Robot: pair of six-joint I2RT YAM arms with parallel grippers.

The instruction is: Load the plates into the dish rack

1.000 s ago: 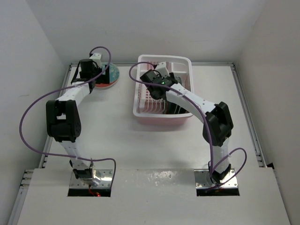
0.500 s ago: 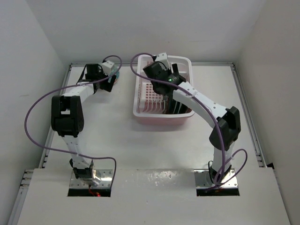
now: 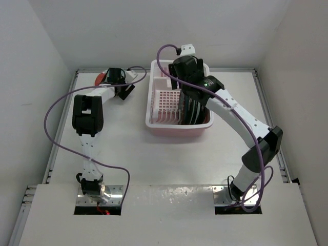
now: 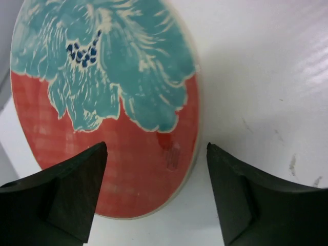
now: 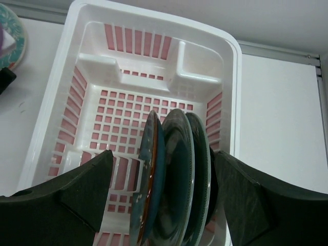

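The red plate (image 4: 128, 154) with a teal flower centre lies at the far left of the table. My left gripper (image 4: 156, 197) is open just above it, jaws straddling its near-right rim without touching. In the top view only a red sliver of that plate (image 3: 101, 78) shows beside the left gripper (image 3: 115, 81). In the pink-and-white dish rack (image 5: 56, 77) three teal plates (image 5: 177, 174) stand on edge, with a dark one partly hidden behind them. My right gripper (image 5: 164, 197) hangs open above these, holding nothing. From above, the right gripper (image 3: 185, 84) is over the dish rack (image 3: 154, 122).
White walls close the table at the back and both sides. A raised metal strip (image 3: 269, 113) runs along the table's right edge. The rack's left half (image 5: 113, 113) holds no plates. The purple cable (image 3: 51, 118) loops wide to the left of the left arm.
The right gripper has opened and lifted off the plates standing in the rack. The left arm has lowered its open gripper to the red plate's rim.
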